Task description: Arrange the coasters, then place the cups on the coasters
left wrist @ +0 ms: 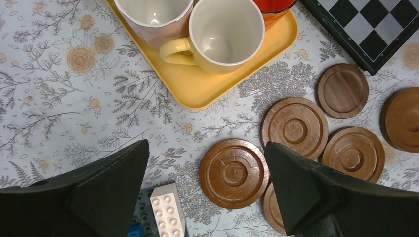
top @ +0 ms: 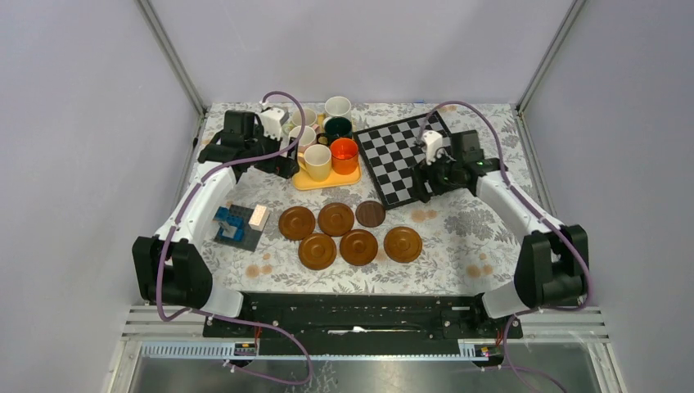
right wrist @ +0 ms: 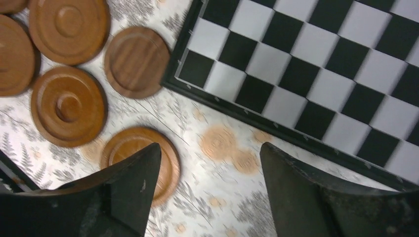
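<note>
Counter (top: 458,237): floral, bore six coasters (top: 335,219) in two rows.
Cups (top: 315,161): stood grouped at yellow tray (left wrist: 197,89).
Left end effector (left wrist: 206,145): released, empty.
Right end effector (right wrist: 210,145): released, empty.

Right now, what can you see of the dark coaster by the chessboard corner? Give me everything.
The dark coaster is a round, flat wooden disc, darker and slightly smaller than the five reddish ones. It has straight grain and a thin rim but no centre rings. It lies flat on the floral cloth with nothing on it, right by the chessboard corner. Whether they touch is unclear.
</note>
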### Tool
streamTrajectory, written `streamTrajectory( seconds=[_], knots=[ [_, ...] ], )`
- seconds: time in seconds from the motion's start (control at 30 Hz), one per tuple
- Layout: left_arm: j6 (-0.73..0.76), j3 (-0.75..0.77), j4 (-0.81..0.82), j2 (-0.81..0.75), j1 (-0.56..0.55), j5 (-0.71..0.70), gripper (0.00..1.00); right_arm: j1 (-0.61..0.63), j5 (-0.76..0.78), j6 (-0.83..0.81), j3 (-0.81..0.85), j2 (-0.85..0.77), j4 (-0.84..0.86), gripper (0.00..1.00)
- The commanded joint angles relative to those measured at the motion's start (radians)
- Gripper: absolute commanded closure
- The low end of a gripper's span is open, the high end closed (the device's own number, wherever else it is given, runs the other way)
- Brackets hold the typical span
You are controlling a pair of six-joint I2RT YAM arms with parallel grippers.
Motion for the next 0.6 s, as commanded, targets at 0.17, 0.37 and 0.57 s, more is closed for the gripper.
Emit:
streamTrajectory(
  seconds=[0.17,0.37,0.57],
  knots=[
    [-0.095,0.011,0.057,0.001,0.001,0.023,0.01,0.225,0.054,0.144,0.209,0.248,0.164,0.47],
    [-0.114,0.01,0.058,-0.008,0.002,-0.024,0.01,0.317,0.155,0.199,0.352,0.425,0.198,0.55],
    [-0.119,0.009,0.051,0.004,0.001,-0.036,0.01,0.351,0.183,0.238,0.485,0.586,0.163,0.62]
  ],
)
